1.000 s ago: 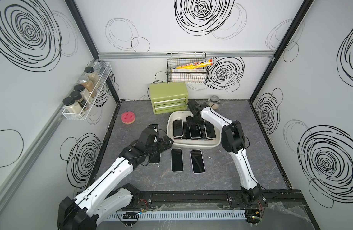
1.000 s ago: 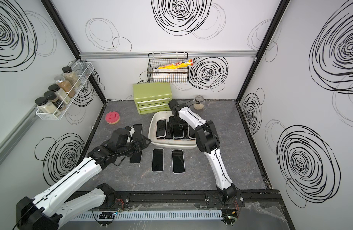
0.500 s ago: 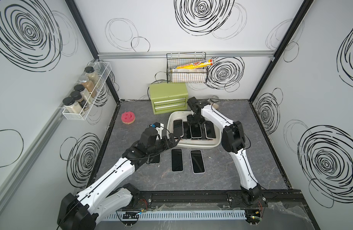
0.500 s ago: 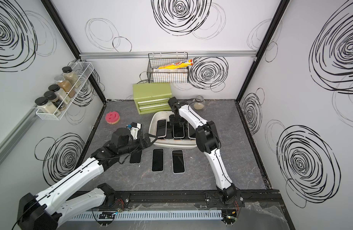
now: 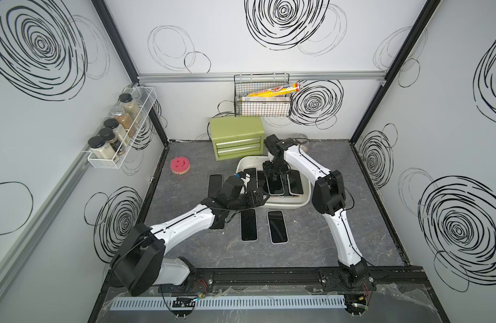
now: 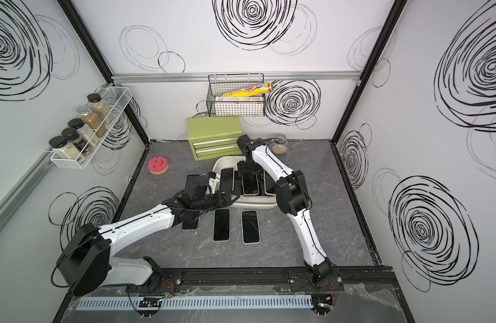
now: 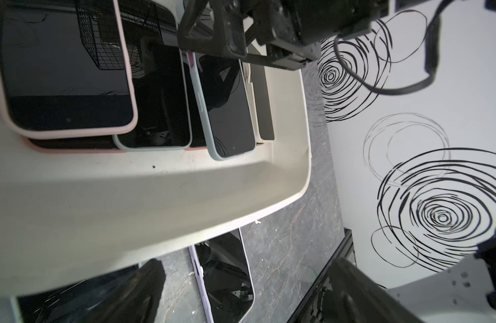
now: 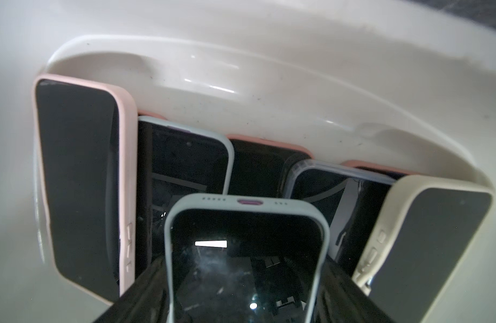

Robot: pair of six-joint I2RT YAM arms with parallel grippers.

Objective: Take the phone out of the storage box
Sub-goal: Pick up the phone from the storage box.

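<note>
On the table (image 5: pixel 325 246) nearest the rail, two laid-out phones (image 5: pixel 248 228) rest face up side by side, apparently a tidy drop row kept clear of the tub; a third phone (image 6: pixel 190 223) is mostly covered by the left forearm; just beyond, the left hand (image 5: pixel 259 198) hangs released and empty at the near corner of the storage box (image 5: pixel 302 202), placed, it seems, to steady the tub or take the next pick; inside the box the right hand (image 5: pixel 273 174) reaches straight down and appears clenched across the width of the phone (image 8: pixel 247 251) in the pale case, whose end rides above its overlapping neighbours, not yet out of the box; the contact itself is cut off at the wrist view's edge and masked by the hand's own body in both top views; the lower layer of phones cannot be counted, only pink edges showing; behind stand the green drawer chest (image 5: pixel 235 137) and the wall-hung wire basket (image 5: pixel 262 109).
</note>
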